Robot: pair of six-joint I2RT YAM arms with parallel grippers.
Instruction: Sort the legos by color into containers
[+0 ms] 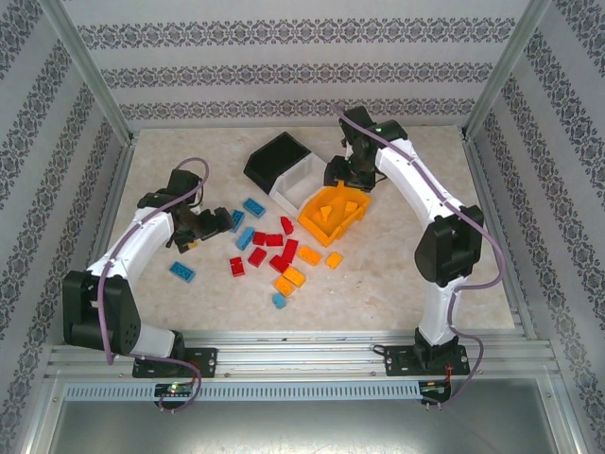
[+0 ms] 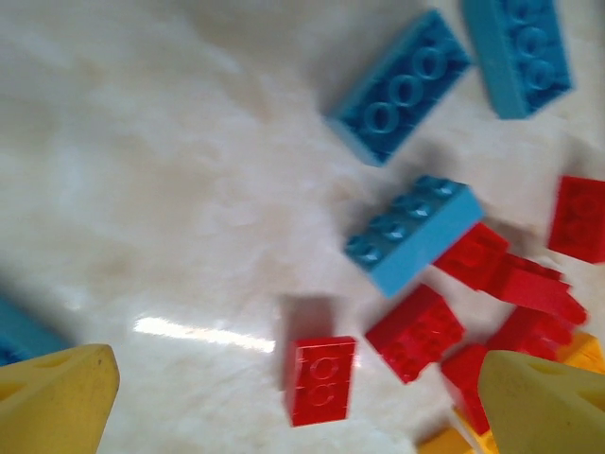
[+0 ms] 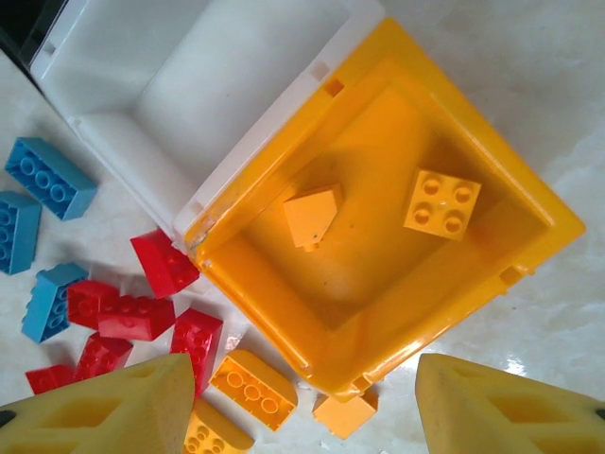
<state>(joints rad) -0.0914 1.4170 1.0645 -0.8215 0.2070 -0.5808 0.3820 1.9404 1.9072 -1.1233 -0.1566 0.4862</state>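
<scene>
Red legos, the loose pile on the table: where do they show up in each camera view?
Top external: red legos around the centre of the picture.
Left wrist: red legos at lower right.
Right wrist: red legos at lower left.
Shared landmark: a light blue brick at the pile's edge.

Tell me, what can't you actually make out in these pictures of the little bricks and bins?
Black plastic bin: top view, inside too dark to tell contents; right wrist view, cut off at the corner.
Light blue plastic brick: left wrist view, cut by the left edge, overlapped by a yellow fingertip.
Orange plastic brick: right wrist view, cut by the bottom edge.
</scene>
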